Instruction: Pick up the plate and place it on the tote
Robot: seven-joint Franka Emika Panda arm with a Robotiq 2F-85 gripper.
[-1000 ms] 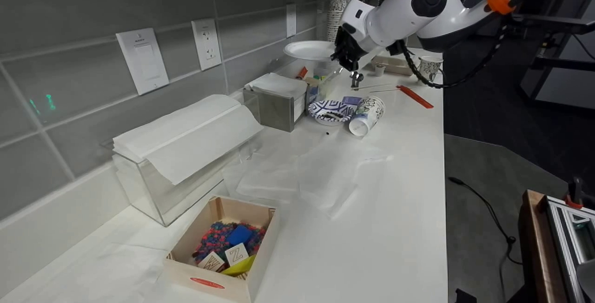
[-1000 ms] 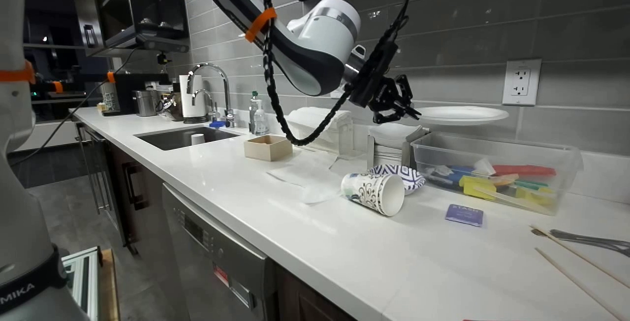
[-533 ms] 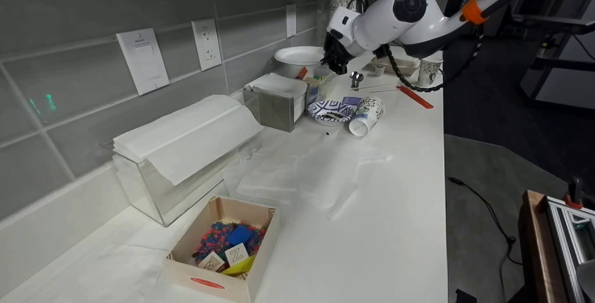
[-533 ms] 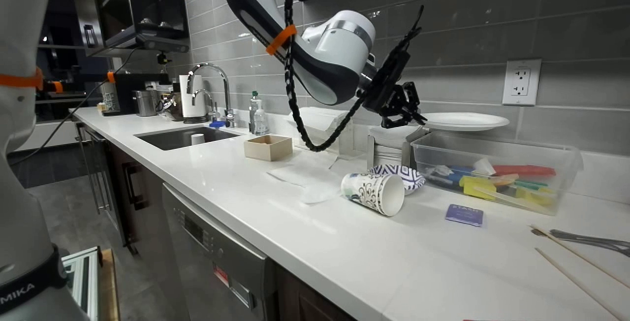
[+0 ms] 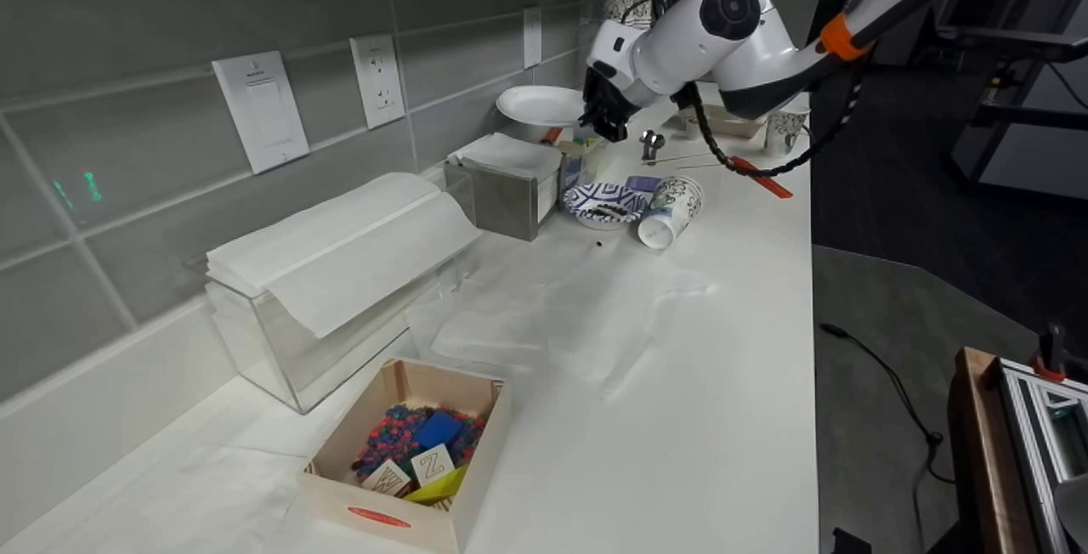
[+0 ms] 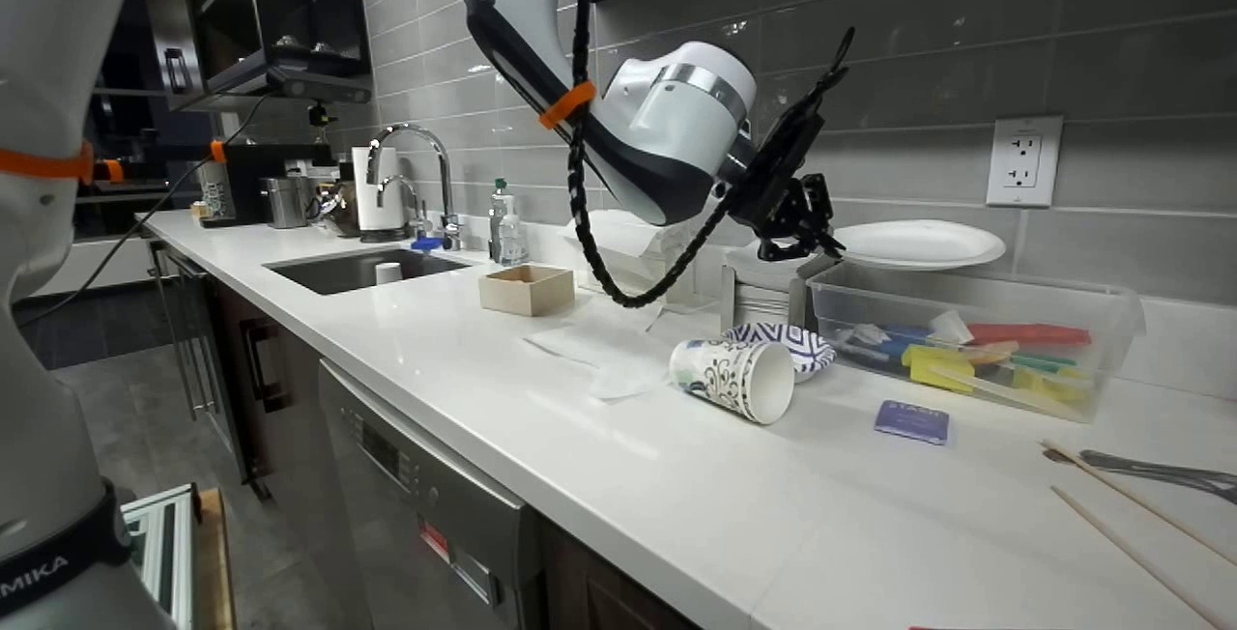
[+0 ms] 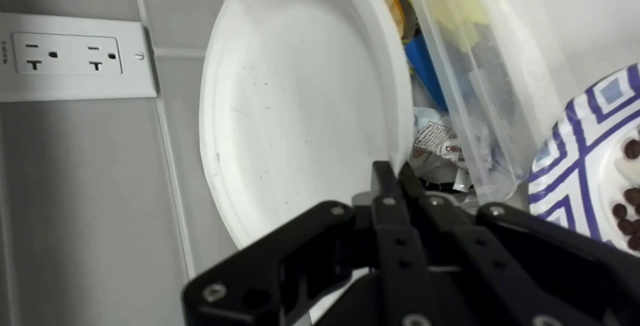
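Observation:
The round white plate point(image 5: 541, 105) hangs roughly level beside the tiled wall, inner face up. My gripper point(image 7: 396, 168) is shut on the plate's rim, one fingertip on the inner side and one outside. The gripper also shows at the plate's edge in both exterior views point(image 5: 586, 122) point(image 6: 837, 249). In an exterior view the plate point(image 6: 923, 245) is above the back part of a clear plastic bin point(image 6: 976, 287), seemingly the tote. The small grey napkin holder stands beside the clear bin with white napkins stacked in it.
The clear bin holds toys and wrappers. Near it are a patterned paper bowl point(image 5: 605, 204) with brown beans, a lying paper cup point(image 6: 734, 379), a purple packet point(image 6: 911, 421) and sticks point(image 6: 1140, 514). A towel container point(image 5: 340, 282) and wooden toy box point(image 5: 408, 452) stand along the wall.
The gripper has carried the plate lower and toward the wall, over the clear bin. It stays shut on the rim. The things on the counter have not moved.

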